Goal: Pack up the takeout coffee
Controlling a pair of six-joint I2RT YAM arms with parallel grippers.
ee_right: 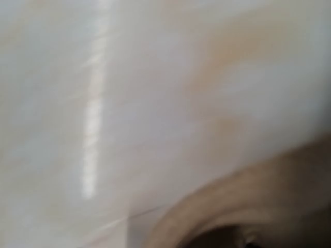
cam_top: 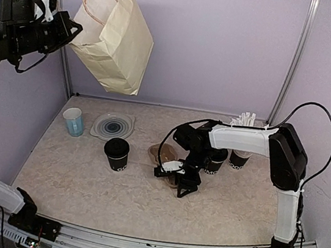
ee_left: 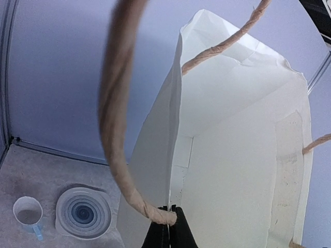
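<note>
One takeout coffee (cam_top: 116, 153), a black cup with a black lid, stands left of the table's middle. A second black cup (cam_top: 215, 163) stands partly hidden behind my right arm. My left gripper (cam_top: 74, 28) is high at the left, shut on the rim of a cream paper bag (cam_top: 119, 37) that hangs tilted in the air. In the left wrist view its gripper (ee_left: 169, 214) pinches the bag's edge (ee_left: 232, 155) beside a twisted handle (ee_left: 114, 103). My right gripper (cam_top: 172, 183) points down at mid-table, its fingers apart, beside a brownish paper cup carrier (cam_top: 160, 153). The right wrist view is a close blur.
A black cup of white straws (cam_top: 240, 153) stands at the right behind the arm. A small blue cup (cam_top: 73, 121) and a swirl-patterned plate (cam_top: 113, 126) sit at the back left. Purple walls and metal posts (cam_top: 294, 62) close off the back.
</note>
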